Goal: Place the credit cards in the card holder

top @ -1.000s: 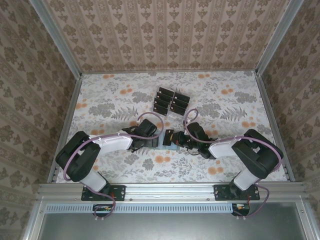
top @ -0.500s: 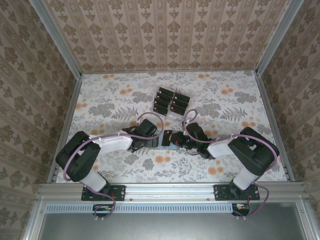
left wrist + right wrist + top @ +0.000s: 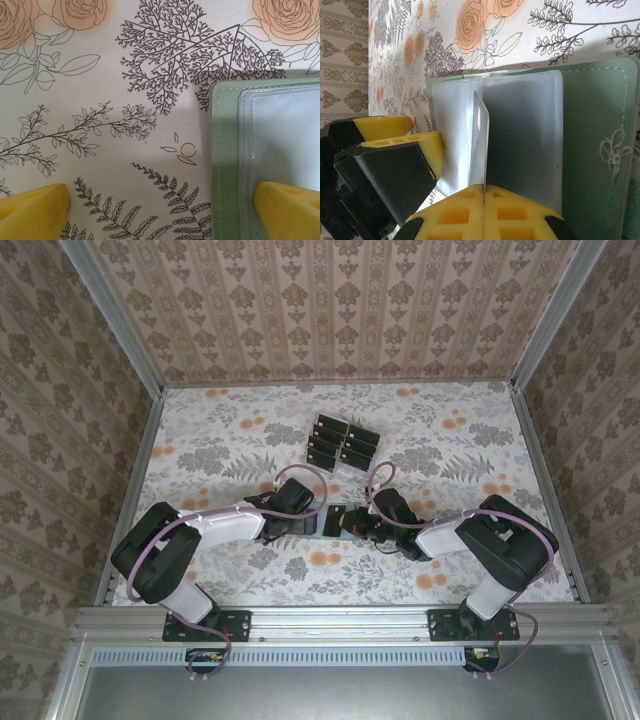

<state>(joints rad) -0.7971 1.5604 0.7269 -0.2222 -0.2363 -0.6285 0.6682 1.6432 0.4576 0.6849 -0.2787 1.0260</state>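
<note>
Top view: both arms reach in toward the centre of the floral counter (image 3: 230, 450), w/ wrists nearly meeting. The card holder (image 3: 597, 150) lies open & flat on the counter between them, grey-green cover down and clear plastic pockets (image 3: 525, 135) facing up.

The right gripper (image 3: 484, 192) has its yellow fingers pressed together, pinching one credit card (image 3: 480, 145). In the right wrist view the card shows edge-on as a thin sliver. It is held at a low slant over the pockets, about at the line where two pocket leaves meet. Can't tell whether its far edge is already inside a pocket or just resting on top.

The left gripper (image 3: 160, 212) is spread wide. In its wrist view, one finger (image 3: 290, 210) sits over the holder's clear pocket near the stitched green edge, and the other finger (image 3: 32, 210) is over bare counter beside the holder. Can't tell if either finger actually presses down. From the right wrist cam the left gripper's yellow tip & black body sit just beside the holder's far edge.

Further back on the counter, well apart from the arms, is a clear slotted rack (image 3: 340, 443) w/ more dark cards, in two rows.
</note>
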